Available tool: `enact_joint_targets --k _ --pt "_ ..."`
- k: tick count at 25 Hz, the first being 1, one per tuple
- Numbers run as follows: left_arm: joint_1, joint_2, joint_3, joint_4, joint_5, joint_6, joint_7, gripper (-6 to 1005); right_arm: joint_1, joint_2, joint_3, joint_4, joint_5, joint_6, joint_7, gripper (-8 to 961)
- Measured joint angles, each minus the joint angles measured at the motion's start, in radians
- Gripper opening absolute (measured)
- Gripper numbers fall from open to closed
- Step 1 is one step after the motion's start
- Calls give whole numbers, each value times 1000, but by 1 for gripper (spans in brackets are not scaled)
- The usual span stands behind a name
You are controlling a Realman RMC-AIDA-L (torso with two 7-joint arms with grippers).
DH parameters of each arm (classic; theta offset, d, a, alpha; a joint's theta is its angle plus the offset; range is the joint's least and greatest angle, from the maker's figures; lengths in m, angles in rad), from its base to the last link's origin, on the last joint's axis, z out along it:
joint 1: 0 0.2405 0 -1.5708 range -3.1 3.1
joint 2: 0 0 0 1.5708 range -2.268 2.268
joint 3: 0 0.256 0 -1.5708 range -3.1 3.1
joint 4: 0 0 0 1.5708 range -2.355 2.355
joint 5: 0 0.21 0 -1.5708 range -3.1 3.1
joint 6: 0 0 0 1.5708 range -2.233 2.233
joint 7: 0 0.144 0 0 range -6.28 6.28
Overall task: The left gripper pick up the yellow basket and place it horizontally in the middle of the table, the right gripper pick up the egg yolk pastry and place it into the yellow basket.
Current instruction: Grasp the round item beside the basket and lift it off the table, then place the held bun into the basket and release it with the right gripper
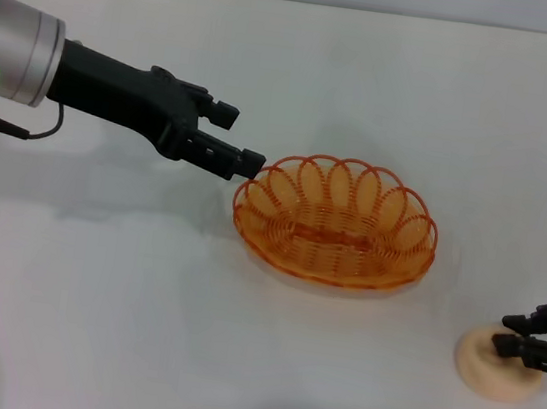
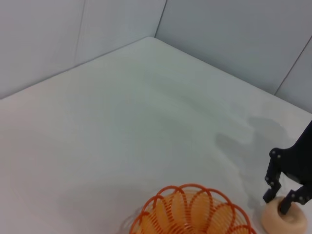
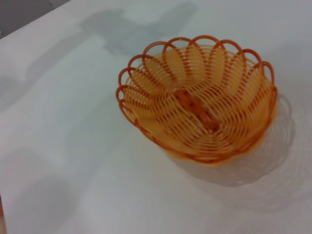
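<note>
The yellow basket (image 1: 337,223) lies level on the white table (image 1: 91,291), near the middle, long side across. My left gripper (image 1: 244,138) is open just left of the basket's rim and holds nothing. The egg yolk pastry (image 1: 494,370) sits on the table at the front right. My right gripper (image 1: 512,334) is low over it, fingers closing and straddling its top. The left wrist view shows the basket's rim (image 2: 190,214), the right gripper (image 2: 276,203) and the pastry (image 2: 287,222). The right wrist view shows the empty basket (image 3: 200,102).
Grey wall panels (image 2: 234,34) stand behind the table's far edge. Nothing else lies on the table in any view.
</note>
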Motion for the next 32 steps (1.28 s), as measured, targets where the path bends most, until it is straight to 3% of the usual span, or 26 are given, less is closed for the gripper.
enact_joint_targets --k 11,18,25,32 --pt "14 6 0 2 -48 -5 5 886 4 -2 -10 -2 -9 -15 8 103" --pt "26 6 0 9 -49 -3 7 886 6 -1 -1 -43 14 -58 11 58" --pt "54 7 0 9 -48 -4 25 885 6 0 0 -188 89 -103 68 34" --pt "84 7 0 9 -49 1 44 885 54 2 -71 -282 163 -84 119 31"
